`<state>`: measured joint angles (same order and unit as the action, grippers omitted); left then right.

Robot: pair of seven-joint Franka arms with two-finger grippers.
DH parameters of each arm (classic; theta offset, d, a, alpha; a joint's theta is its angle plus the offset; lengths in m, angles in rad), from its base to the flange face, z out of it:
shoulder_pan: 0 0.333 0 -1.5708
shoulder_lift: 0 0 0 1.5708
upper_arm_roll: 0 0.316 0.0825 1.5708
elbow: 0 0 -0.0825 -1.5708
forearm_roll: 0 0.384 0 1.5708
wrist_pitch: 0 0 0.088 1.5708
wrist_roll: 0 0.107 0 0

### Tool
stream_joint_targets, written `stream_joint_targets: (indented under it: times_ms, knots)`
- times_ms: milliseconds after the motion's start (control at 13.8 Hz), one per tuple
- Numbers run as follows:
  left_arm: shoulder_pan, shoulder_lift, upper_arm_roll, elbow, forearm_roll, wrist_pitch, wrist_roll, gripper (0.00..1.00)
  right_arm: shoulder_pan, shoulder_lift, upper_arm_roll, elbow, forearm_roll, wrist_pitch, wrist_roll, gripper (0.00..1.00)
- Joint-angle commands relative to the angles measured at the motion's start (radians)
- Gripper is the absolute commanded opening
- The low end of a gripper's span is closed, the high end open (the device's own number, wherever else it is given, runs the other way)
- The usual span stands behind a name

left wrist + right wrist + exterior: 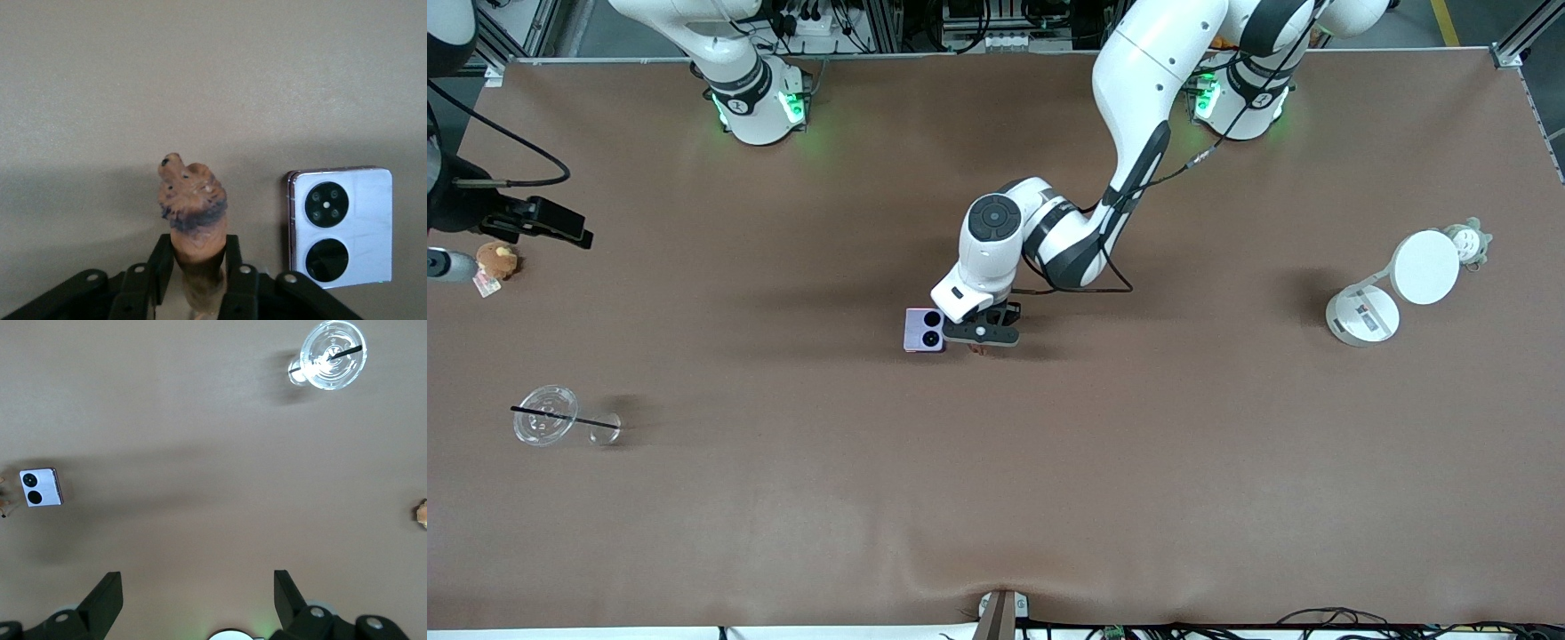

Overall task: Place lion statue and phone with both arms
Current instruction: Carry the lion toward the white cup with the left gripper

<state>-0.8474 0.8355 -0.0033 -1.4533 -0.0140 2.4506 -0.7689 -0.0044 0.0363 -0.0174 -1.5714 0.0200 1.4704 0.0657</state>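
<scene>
At the middle of the brown table (783, 533), the left gripper (980, 342) hung low beside the phone (923, 330), its two black fingers (159, 268) pinching the lion statue (193, 207) by the body, the reddish-brown head and dark mane poking out past the fingertips. In the front view only a sliver of the figurine showed under the gripper; whether it touched the tabletop could not be told. The phone, pale lilac-white and folded shut, lay flat on the table just beside the statue, toward the right arm's end, its two black camera circles along the edge facing the gripper. No brand name or writing could be read on its cover. The right gripper (197, 600) waited high over the right arm's end of the table, its fingers spread wide with nothing between them. Near it lay a tan plush toy (496, 260) with a tag, the print too small to read. Nearer the front camera stood a clear cup (545, 414) with a black straw. Toward the left arm's end stood a white lamp (1392, 289), a label on its round base illegible, and a small grey plush (1467, 243) just beside its head.
</scene>
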Motion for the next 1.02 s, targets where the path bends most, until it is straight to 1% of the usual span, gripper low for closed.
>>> stream_joint_targets:
  times_ms: [0, 73, 218, 291, 436, 726, 799, 872, 944]
  knots:
    - [0.001, -0.012, 0.011, 0.016, 0.022, -0.002, -0.004, 0.00, 0.009, 0.004, 0.004, -0.007, -0.005, 0.007, 0.006, 1.00]
    - [0.010, -0.025, 0.011, 0.013, 0.022, -0.013, -0.004, 0.00, 0.012, 0.004, 0.004, -0.007, -0.003, 0.007, 0.008, 1.00]
    - [0.048, -0.088, 0.009, -0.002, 0.022, -0.086, -0.001, 0.00, 0.024, 0.005, 0.004, -0.007, -0.003, 0.010, 0.008, 1.00]
    - [0.059, -0.128, 0.011, -0.031, 0.023, -0.117, 0.005, 0.00, 0.029, 0.010, 0.004, -0.007, -0.003, 0.011, 0.008, 1.00]
    - [0.103, -0.238, 0.009, -0.154, 0.023, -0.120, 0.035, 0.00, 0.030, 0.016, 0.004, -0.007, -0.003, 0.013, 0.008, 1.00]
    - [0.238, -0.493, 0.005, -0.454, 0.023, -0.095, 0.195, 0.00, 0.055, 0.019, 0.004, -0.007, -0.003, 0.014, 0.037, 1.00]
    - [0.278, -0.539, 0.002, -0.519, 0.022, -0.082, 0.245, 0.00, 0.064, 0.027, 0.004, -0.007, -0.003, 0.021, 0.055, 1.00]
    - [0.312, -0.565, 0.000, -0.569, 0.022, -0.078, 0.279, 0.00, 0.081, 0.039, 0.004, -0.007, -0.003, 0.030, 0.071, 1.00]
    - [0.332, -0.575, 0.002, -0.622, 0.022, -0.043, 0.302, 0.00, 0.098, 0.053, 0.004, -0.007, -0.002, 0.039, 0.084, 1.00]
